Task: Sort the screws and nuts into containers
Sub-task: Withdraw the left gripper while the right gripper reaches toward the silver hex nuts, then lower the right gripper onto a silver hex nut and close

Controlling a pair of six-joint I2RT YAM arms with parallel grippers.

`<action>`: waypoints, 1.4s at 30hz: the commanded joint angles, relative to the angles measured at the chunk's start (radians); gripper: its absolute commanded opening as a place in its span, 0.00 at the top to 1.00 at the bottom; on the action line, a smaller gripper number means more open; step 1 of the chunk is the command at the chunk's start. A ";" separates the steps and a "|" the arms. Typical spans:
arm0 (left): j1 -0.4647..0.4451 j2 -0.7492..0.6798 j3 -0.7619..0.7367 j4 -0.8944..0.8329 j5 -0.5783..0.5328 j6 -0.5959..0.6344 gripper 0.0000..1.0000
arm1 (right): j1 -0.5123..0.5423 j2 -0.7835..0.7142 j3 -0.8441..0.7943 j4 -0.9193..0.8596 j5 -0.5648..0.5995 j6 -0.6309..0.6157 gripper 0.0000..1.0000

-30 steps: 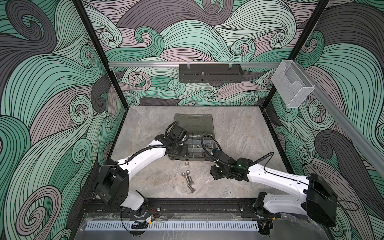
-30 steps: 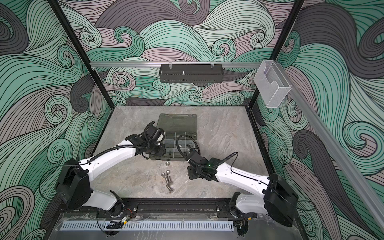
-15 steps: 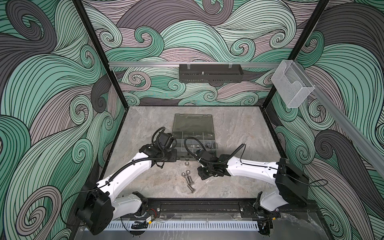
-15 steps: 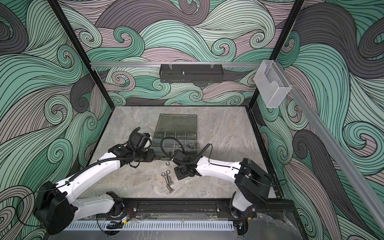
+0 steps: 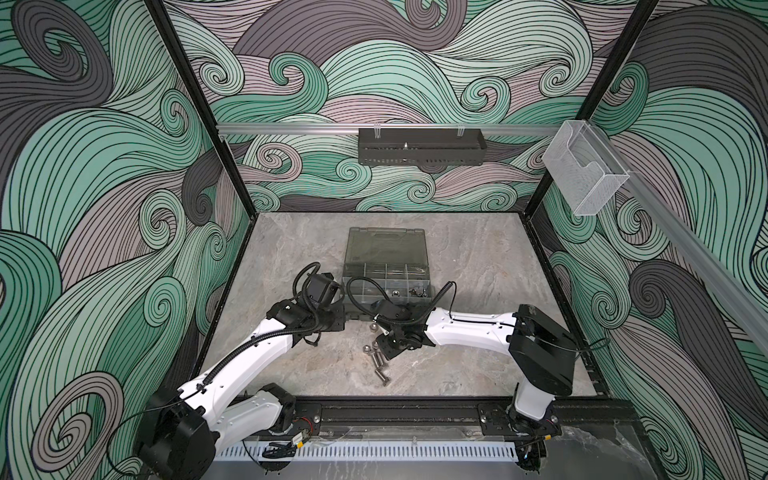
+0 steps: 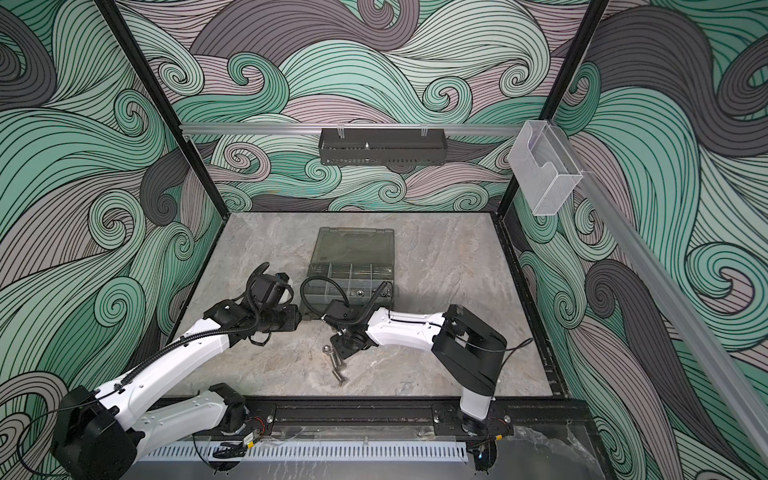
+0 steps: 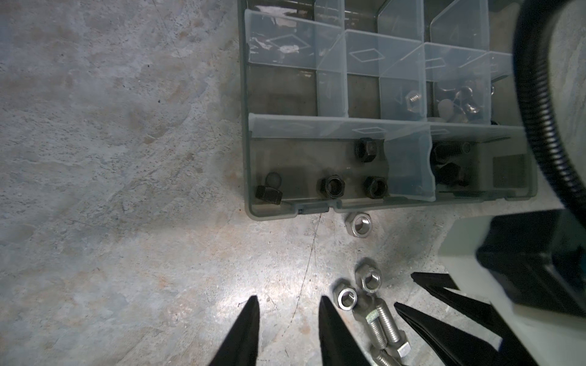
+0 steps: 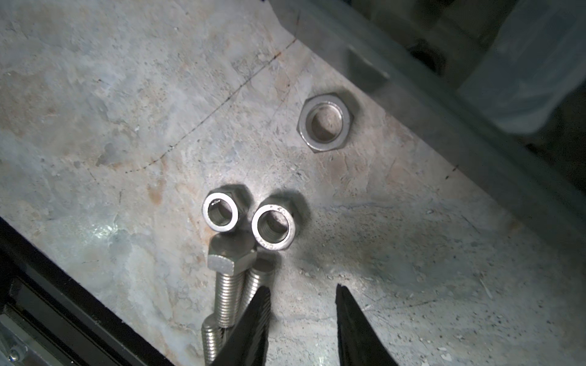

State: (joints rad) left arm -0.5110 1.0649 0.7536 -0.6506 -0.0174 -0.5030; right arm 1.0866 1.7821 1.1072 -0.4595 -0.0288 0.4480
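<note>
The right gripper (image 8: 301, 286) hangs low over the table (image 8: 95, 95), jaws apart with only bare stone between them. One finger (image 8: 255, 320) overlaps the threaded shafts of the screws (image 8: 226, 285), which lie side by side on the table; whether it touches them cannot be told. Just past the screw heads sit two silver nuts (image 8: 274, 226), close together. A wider third nut (image 8: 325, 122) lies apart from them, just beside the front wall of the case (image 8: 444, 104). The left gripper (image 7: 288, 299) also has its jaws apart and empty, just beside the same cluster on the side away from the right gripper. Beyond it, the case's near-corner compartment holds four black nuts (image 7: 333, 187). The next compartment along the front holds dark pieces (image 7: 447, 164), and one farther in holds silver pieces (image 7: 459, 104), both too blurred to name. In both top views the lid (image 5: 386, 245) lies open, flat behind the compartments.
</note>
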 commanded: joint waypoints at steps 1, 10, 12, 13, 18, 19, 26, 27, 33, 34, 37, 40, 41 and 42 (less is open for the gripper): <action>0.014 -0.027 -0.001 -0.031 -0.021 -0.019 0.65 | 0.008 0.024 0.033 -0.010 -0.014 -0.024 0.64; 0.022 -0.054 -0.010 -0.044 -0.032 -0.020 0.65 | 0.013 0.083 0.081 -0.012 -0.023 -0.040 0.64; 0.024 -0.061 -0.016 -0.043 -0.033 -0.022 0.64 | 0.013 0.091 0.089 -0.016 -0.020 -0.044 0.64; 0.023 -0.066 -0.020 -0.044 -0.033 -0.022 0.64 | 0.012 0.095 0.093 -0.020 -0.017 -0.046 0.64; 0.026 -0.086 -0.037 -0.036 -0.038 -0.028 0.64 | 0.013 0.114 0.112 -0.027 0.018 -0.045 0.65; 0.026 -0.090 -0.039 -0.036 -0.039 -0.028 0.64 | 0.013 0.117 0.115 -0.029 0.024 -0.045 0.65; 0.028 -0.117 -0.051 -0.032 -0.050 -0.031 0.64 | 0.009 0.140 0.138 -0.031 0.046 -0.042 0.65; 0.028 -0.121 -0.051 -0.034 -0.051 -0.031 0.64 | 0.009 0.143 0.140 -0.031 0.043 -0.043 0.65; 0.028 -0.149 -0.059 -0.045 -0.060 -0.037 0.64 | 0.007 0.154 0.137 -0.037 0.069 -0.043 0.65; 0.028 -0.153 -0.061 -0.045 -0.061 -0.038 0.64 | 0.005 0.153 0.135 -0.040 0.082 -0.039 0.65; 0.028 -0.165 -0.067 -0.044 -0.062 -0.040 0.64 | -0.008 0.148 0.128 -0.046 0.102 -0.031 0.65; 0.029 -0.175 -0.069 -0.044 -0.064 -0.040 0.63 | -0.021 0.139 0.118 -0.047 0.109 -0.030 0.65; 0.029 -0.176 -0.071 -0.044 -0.064 -0.040 0.63 | -0.022 0.139 0.116 -0.048 0.109 -0.030 0.65; 0.028 -0.176 -0.071 -0.043 -0.064 -0.042 0.63 | -0.023 0.140 0.115 -0.047 0.108 -0.035 0.66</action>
State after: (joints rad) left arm -0.4911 0.9035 0.6819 -0.6739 -0.0624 -0.5293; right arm 1.0756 1.9156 1.2320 -0.4759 0.0402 0.4191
